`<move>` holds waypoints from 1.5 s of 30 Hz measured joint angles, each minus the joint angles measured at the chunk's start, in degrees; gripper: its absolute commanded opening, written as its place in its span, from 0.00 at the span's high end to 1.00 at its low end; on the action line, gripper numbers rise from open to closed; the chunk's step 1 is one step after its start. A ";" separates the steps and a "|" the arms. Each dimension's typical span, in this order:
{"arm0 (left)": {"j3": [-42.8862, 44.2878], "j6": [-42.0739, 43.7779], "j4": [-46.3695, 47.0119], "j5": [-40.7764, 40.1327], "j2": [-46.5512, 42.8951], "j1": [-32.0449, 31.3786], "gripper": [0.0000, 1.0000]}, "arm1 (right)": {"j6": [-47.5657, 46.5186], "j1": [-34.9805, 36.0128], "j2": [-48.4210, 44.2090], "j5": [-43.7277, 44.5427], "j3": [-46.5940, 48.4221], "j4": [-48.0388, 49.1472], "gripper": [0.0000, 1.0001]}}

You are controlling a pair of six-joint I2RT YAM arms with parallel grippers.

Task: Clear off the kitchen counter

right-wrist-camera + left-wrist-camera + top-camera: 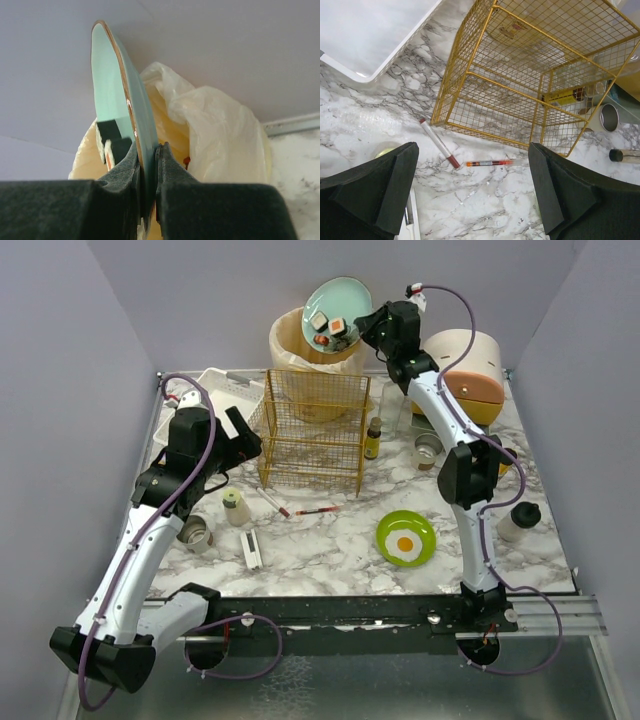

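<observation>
**Scraps go first.** The kitchen counter [330, 555], a metal-edged slab of white marble with grey veins, fills the table in front of the 2 arms and looks far from cleared.

At its far edge the right gripper [148, 155] pinches the rim of a glossy mint-green plate [335, 300], jaws almost closed on it. The plate is tipped steeply over a round cream bin [297, 352] lined with a crinkled translucent bag. Blocky sushi pieces [330, 330] sit on the plate's face.

The left gripper [243, 443] hangs above the marble, spread wide and holding nothing. Below it lie a clear red-capped tube [439, 142] and an orange-ended tube [489, 163].

By my reckoning much is left:
- a gold wire basket [313, 430]
- a lime plate [405, 538] carrying a fried egg
- a small slim bottle [372, 438]
- a metal cup [195, 533]
- a white black-capped bottle [518, 521]
</observation>
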 measured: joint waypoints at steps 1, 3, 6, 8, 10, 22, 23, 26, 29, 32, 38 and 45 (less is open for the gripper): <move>0.00 0.11 0.00 0.02 0.00 0.00 0.01 | -1.84 0.00 0.00 0.00 0.00 1.01 1.00; -0.02 0.17 0.00 0.07 0.04 0.00 0.01 | -5.95 0.00 0.00 -0.09 0.00 3.45 1.00; 0.00 0.35 0.00 0.13 0.22 0.00 0.01 | -12.13 0.00 0.00 -1.22 0.00 6.78 1.00; -0.02 0.39 -0.02 0.20 0.24 0.00 0.01 | -15.93 0.00 0.00 -2.14 0.00 8.57 1.00; -0.04 0.42 0.00 0.22 0.24 0.00 0.01 | -19.65 0.00 0.00 -3.10 0.26 9.86 1.00; -0.39 0.81 -0.20 0.22 0.22 0.00 0.01 | -33.77 0.00 0.00 -6.56 1.40 15.82 1.00; -0.39 0.87 -0.20 0.22 0.24 0.00 0.01 | -34.45 0.00 0.00 -6.93 1.44 16.13 1.00; -0.39 1.05 -0.24 0.22 0.22 0.00 0.01 | -35.98 0.00 0.00 -7.41 1.81 16.33 1.00; -0.39 1.20 -0.28 0.22 0.22 0.00 0.01 | -36.65 0.00 0.00 -7.37 2.03 16.68 1.00; -0.39 1.27 -0.28 0.20 0.22 0.00 0.01 | -36.13 0.00 0.00 -6.71 2.21 16.59 1.00; 0.72 1.88 0.09 0.20 0.24 0.00 0.01 | -30.40 0.00 -1.09 -6.01 2.16 14.34 1.00; 7.28 3.17 3.61 0.24 0.72 0.00 0.01 | -19.91 -0.09 -9.92 -7.58 -1.05 5.66 1.00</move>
